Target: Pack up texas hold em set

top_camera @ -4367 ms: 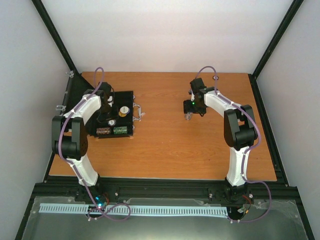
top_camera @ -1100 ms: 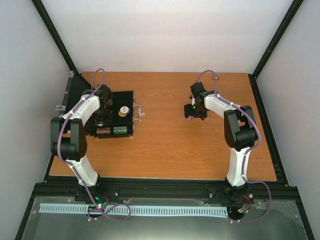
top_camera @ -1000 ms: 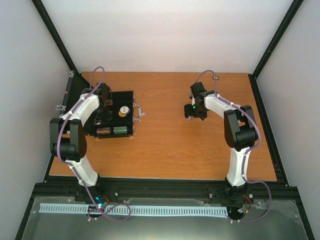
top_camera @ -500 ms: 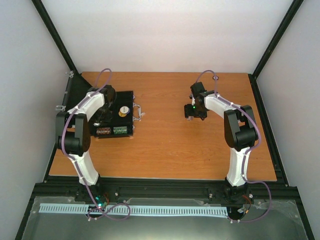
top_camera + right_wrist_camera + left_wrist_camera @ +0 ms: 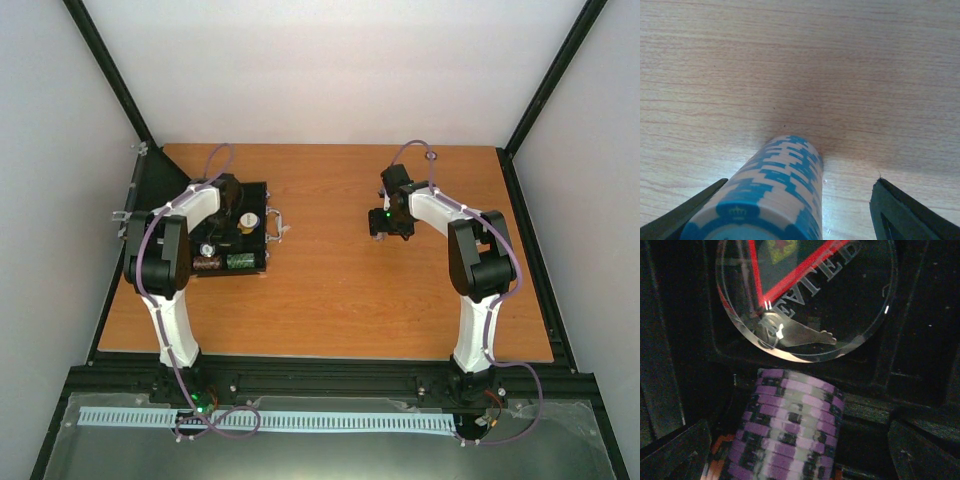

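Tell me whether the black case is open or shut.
Open. The case lies with its inside exposed: green chips and a gold disc sit in its slots.

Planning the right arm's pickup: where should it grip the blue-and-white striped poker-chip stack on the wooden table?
Probably grip the blue-and-white striped poker-chip stack by its curved sides, mid-length, approaching as the right tool points now: its open fingers stand either side of the round column.
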